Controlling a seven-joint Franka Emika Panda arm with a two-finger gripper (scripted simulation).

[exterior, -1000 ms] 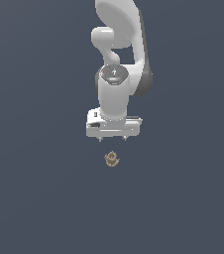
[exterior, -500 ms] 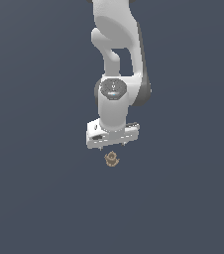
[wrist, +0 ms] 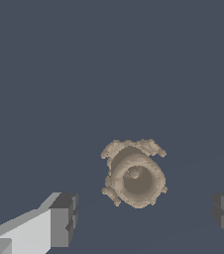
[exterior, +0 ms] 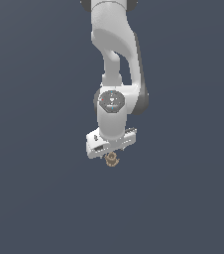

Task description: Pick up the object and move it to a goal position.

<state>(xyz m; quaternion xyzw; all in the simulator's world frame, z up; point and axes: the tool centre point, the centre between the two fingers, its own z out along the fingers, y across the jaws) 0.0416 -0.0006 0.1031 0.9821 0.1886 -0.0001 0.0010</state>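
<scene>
So the white arm (exterior: 115, 74) hung straight down over a plain dark grey desk (exterior: 34, 198), and the tool (exterior: 112, 157) at its end sat right on top of the object (exterior: 112, 159). In the exterior view you could see nearly all of that little tan-brown knobbly thing just under the white tool body, a touch below the middle of the picture. From that angle it was too small to say whether the fingers were touching it or not.

The wrist view was way more useful. The object (wrist: 134, 177) showed up from above as a rounded lump with a small nub in the centre of a ring-shaped top, plus bumpy bits sticking out around its wider base. It was sitting on the desk (wrist: 109, 59) between the two dark fingertips (wrist: 64, 218), one at each side of the picture. Both pads were well clear of it, with bare grey surface showing on either side, so the tool (wrist: 146, 216) was spread wide and had hold of nothing. The object looked a little closer to one finger than the other, not quite centred in the gap. It also sat slightly ahead of the line between the tips rather than dead on it.
</scene>
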